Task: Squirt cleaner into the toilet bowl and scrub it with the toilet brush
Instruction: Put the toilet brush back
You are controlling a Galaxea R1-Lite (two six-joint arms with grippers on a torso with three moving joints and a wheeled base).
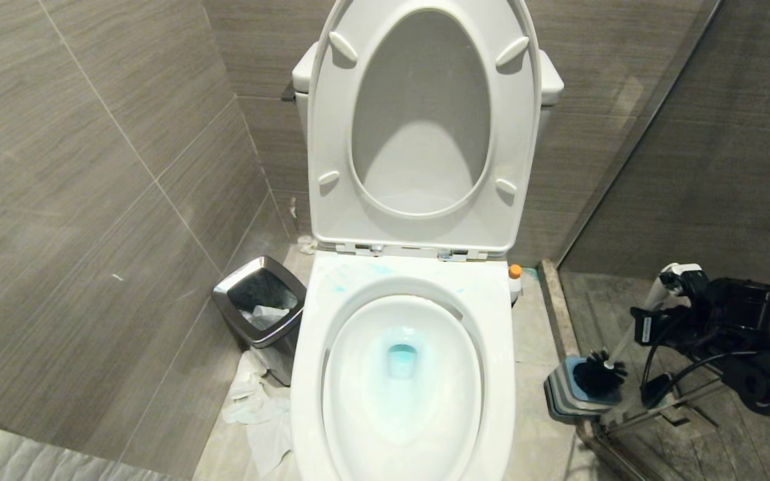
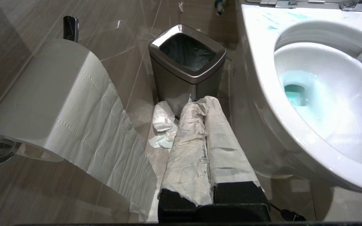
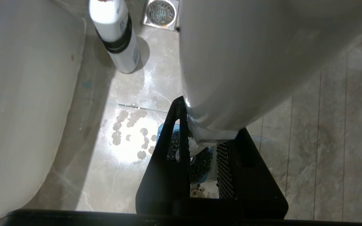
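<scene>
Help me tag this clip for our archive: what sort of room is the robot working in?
A tiled bathroom or toilet stall. A white toilet bowl with blue cleaner stands by a steel-rimmed bin, a toilet brush beside it, and a toilet paper roll hangs on the wall.

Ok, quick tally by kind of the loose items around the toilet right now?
Cleaner bottle: 1
Toilet brush, held by the right gripper: 1
Brush holder: 1
Bin: 1
Toilet paper roll: 1
Total: 5

No text, label or number is legible anywhere.
</scene>
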